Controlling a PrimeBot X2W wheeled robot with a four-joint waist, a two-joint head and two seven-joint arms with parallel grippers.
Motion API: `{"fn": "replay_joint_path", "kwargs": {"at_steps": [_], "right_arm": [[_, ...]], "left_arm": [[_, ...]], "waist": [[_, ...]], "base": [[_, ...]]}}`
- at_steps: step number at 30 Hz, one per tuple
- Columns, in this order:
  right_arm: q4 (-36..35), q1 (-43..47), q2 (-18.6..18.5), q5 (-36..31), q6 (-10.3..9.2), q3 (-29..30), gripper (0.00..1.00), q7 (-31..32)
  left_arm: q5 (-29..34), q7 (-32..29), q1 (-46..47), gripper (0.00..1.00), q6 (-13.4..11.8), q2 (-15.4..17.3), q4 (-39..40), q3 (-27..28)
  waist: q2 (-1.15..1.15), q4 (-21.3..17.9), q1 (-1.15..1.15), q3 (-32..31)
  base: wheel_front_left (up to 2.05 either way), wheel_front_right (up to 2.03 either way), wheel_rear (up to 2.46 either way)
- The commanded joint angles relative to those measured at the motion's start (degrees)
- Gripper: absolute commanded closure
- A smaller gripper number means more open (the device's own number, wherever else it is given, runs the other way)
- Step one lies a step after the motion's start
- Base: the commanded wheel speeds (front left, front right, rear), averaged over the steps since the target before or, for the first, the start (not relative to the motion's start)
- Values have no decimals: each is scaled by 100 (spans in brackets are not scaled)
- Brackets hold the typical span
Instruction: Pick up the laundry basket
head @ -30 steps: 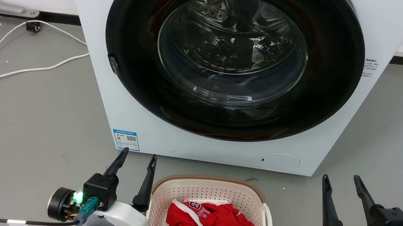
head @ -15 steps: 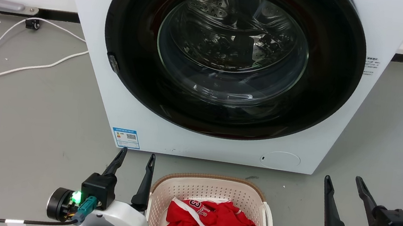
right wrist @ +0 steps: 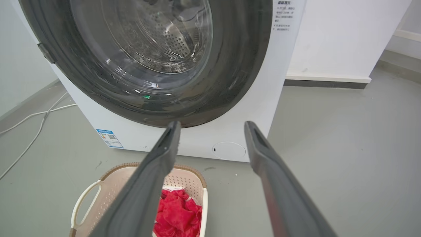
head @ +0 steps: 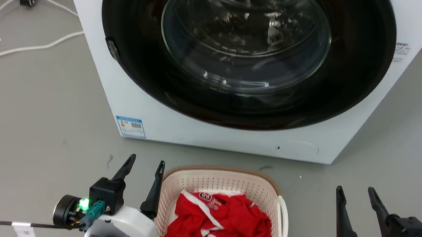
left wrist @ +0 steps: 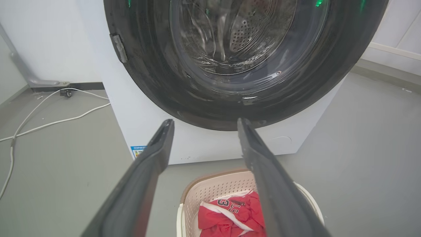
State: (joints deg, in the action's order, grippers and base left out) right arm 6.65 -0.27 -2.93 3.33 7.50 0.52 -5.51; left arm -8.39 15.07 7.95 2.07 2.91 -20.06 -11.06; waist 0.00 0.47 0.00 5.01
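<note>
You had the laundry basket (head: 223, 183) sitting on the grey floor (head: 30, 131) just in front of the white washing machine (head: 118, 81), low in the middle of the head view, with a red garment (head: 217, 223) trimmed in white bunched inside it. Your left claw (head: 147, 160) stood with its fingers apart and held nothing. Its inner finger was right beside the basket's left rim, though you could not tell whether it touched. Your right claw (head: 354, 189) was likewise spread and empty, well apart from the basket's right side, where the white loop handle (head: 284, 220) showed. In the left wrist view the laundry basket (left wrist: 213, 192) lay below the spread left claw (left wrist: 205, 121), partly behind one finger. In the right wrist view the laundry basket (right wrist: 111, 184) lay at the lower left, partly behind a finger of the right claw (right wrist: 213, 123). A white cable (head: 20, 48) ran across the floor to the left of the machine.
</note>
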Motion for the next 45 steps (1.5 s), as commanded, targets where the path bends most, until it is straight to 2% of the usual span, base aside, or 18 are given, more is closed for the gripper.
{"fn": "replay_joint_path", "kwargs": {"at_steps": [1, 10, 21, 34, 45], "right_arm": [[88, -135, 8, 21, -2, -10, 0, 6], [721, -650, 7, 58, -2, -83, 0, -45], [1684, -1526, 7, 125, -2, -159, 0, -63], [3878, -3242, 6, 492, -2, -752, 0, 86], [5281, -4523, 6, 900, -2, -1260, 0, 70]], "left_arm": [[-39, 14, 165, 0, -4, -3, -88, -27], [-291, 14, 766, 0, 99, -3, -1057, -64], [-593, 15, 1959, 0, 321, 28, -2503, 63], [-984, -339, 3491, 0, 516, 270, -4362, 57], [-1318, -853, 4257, 0, 544, 371, -5046, -131]], "waist": [[0, -35, 0, 331], [0, -75, 0, 1346], [0, -115, 0, 2524], [0, -209, 0, 3679], [0, -227, 0, 4288]], "base": [[0, 0, 0], [0, 0, 0], [0, 0, 0], [0, 0, 0], [0, 0, 0]]}}
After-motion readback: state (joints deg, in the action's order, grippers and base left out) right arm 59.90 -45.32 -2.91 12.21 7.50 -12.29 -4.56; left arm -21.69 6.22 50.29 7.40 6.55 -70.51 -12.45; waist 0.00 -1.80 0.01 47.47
